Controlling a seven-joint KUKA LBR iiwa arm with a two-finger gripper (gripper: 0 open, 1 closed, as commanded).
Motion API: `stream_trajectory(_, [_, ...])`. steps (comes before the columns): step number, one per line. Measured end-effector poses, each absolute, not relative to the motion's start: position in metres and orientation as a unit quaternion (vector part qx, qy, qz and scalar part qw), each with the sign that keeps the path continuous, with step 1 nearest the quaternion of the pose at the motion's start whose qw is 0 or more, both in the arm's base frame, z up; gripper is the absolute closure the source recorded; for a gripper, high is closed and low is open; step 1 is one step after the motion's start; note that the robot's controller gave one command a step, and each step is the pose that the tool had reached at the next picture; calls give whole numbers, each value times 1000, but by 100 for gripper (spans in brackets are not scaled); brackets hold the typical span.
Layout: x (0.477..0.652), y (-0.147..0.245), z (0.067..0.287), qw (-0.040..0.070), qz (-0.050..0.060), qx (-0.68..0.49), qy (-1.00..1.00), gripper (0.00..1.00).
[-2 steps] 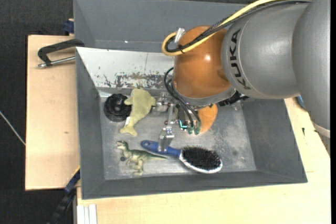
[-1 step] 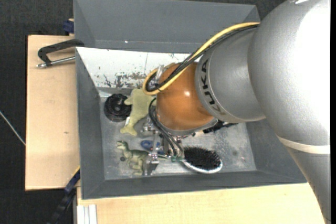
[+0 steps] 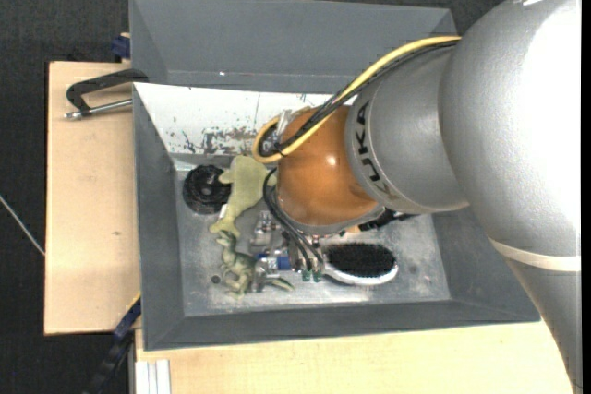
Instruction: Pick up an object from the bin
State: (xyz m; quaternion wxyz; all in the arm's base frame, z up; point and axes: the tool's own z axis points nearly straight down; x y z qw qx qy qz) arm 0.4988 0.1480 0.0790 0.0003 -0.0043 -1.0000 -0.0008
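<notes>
1. The grey arm (image 3: 480,115) fills the right of the frame and reaches leftward into the bin (image 3: 157,226). A yellow cable (image 3: 388,65) runs along its upper side.
2. Its wrist ends in a rounded orange cover (image 3: 314,180), which sits over the middle of the bin floor.
3. The gripper (image 3: 288,256) shows below the orange cover as a cluster of dark and metal parts, low over the floor at lower centre. The cover and wrist hide most of it, so I cannot tell whether it is wide, narrow or holding anything.
4. The heap of small things (image 3: 242,274) lies right at the gripper's left and lower side, on the lower left part of the floor. It is a tangle of olive, blue and grey bits, too small to name one by one, and I cannot tell whether the gripper touches it.
5. A black hairbrush (image 3: 362,263) with a white rim lies flat just right of the gripper, at the lower right of the floor.
6. A pale yellowish floppy thing (image 3: 238,189) lies up and left of the gripper, its right edge running under the orange cover.
7. A black round thing (image 3: 203,189) lies farthest away, at the left of the floor, next to the pale thing.
</notes>
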Motion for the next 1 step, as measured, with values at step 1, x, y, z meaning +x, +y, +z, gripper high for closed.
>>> stream_trajectory(1, [515,147,248,-6,-1,112,-994,100])
